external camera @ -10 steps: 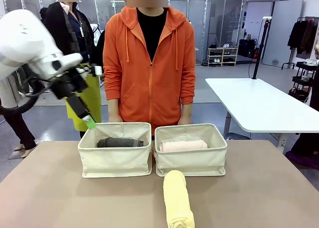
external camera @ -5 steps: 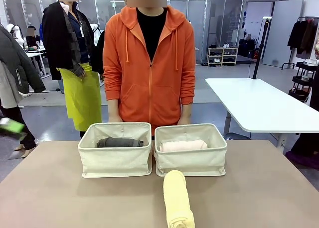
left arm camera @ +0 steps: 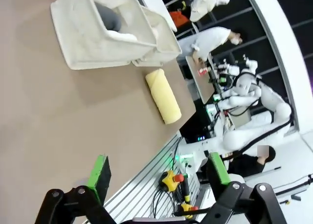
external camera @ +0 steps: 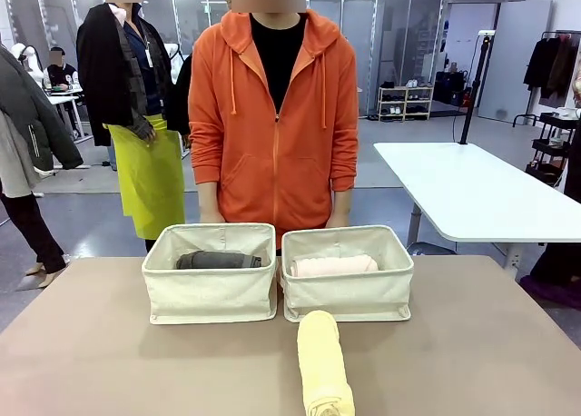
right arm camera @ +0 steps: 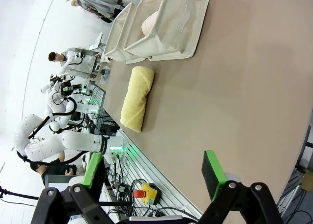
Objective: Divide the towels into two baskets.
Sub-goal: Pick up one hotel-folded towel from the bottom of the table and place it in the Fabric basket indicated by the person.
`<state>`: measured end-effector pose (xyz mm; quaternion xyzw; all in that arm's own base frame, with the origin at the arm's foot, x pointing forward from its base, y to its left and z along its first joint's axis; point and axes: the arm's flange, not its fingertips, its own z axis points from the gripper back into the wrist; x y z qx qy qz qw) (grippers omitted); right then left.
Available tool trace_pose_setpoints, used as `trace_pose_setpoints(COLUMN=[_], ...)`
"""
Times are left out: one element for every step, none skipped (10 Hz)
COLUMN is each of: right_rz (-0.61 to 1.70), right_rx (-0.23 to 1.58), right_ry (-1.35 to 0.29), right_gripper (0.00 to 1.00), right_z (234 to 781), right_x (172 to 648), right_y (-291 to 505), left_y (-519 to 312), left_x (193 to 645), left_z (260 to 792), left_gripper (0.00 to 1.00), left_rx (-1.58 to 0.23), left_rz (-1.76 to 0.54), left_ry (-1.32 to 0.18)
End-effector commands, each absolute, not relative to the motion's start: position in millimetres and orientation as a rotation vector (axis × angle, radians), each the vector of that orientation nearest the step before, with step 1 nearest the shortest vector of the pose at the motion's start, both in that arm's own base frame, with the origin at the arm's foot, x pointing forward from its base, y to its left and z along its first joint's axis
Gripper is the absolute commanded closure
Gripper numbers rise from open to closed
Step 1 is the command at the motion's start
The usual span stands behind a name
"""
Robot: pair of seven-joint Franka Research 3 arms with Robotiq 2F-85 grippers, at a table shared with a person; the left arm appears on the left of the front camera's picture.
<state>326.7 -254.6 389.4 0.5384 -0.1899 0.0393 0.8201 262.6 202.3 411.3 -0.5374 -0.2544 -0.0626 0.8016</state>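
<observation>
Now that your left arm has swung away from the left basket (external camera: 211, 293), where it hung a second ago, the front view gives you the whole table (external camera: 100, 343). You've got the dark grey towel (external camera: 218, 261) lying in that left basket and the pink towel (external camera: 333, 265) in the right basket (external camera: 349, 293). The person (external camera: 275, 125) in the orange hoodie stands just behind both. And there's the yellow towel (external camera: 324, 366), end-on on the table, just in front of the right basket. None of the towels has shifted in that second, so that roll looks like the one left for you to sort.

Over to the left wrist: your left gripper (left arm camera: 159, 174) is spread wide and empty, held back over the table's near edge. You're looking down into the left basket, grey roll inside, with a pale bulge beside it that may be the white towel; you can't tell for sure.

Right wrist now: your right gripper (right arm camera: 152, 175) is also wide, carrying nothing, and sits back at the table's edge with the yellow towel well ahead of it. By the look of it, the left arm's visit to its basket is over, and the yellow towel is the likely next pick.
</observation>
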Motion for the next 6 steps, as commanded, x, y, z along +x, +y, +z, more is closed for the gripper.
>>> trace_pose_setpoints(right_rz=[0.099, 0.099, 0.099, 0.099, 0.099, 0.099], right_rx=[1.142, 1.142, 1.142, 1.142, 1.142, 1.142], right_ry=[-0.402, -0.402, -0.402, -0.402, -0.402, -0.402], right_gripper=[0.0, 0.0, 0.0, 0.0, 0.0, 0.0], right_z=[391.6, 391.6, 391.6, 391.6, 391.6, 391.6], right_x=[325.7, 325.7, 325.7, 325.7, 325.7, 325.7], right_y=[-255.0, -255.0, -255.0, -255.0, -255.0, -255.0], left_y=[202.2, 200.0, 205.9, 205.9, 205.9, 205.9], left_x=[263.3, 269.3, 262.4, 262.4, 262.4, 262.4], left_z=[409.9, 410.7, 405.6, 405.6, 405.6, 405.6], left_gripper=[0.0, 0.0, 0.0, 0.0, 0.0, 0.0], left_rx=[-1.164, -1.151, -1.158, -1.158, -1.158, -1.158], left_rz=[-0.103, -0.131, -0.103, -0.103, -0.103, -0.103], left_ry=[-0.568, -0.559, -0.545, -0.545, -0.545, -0.545])
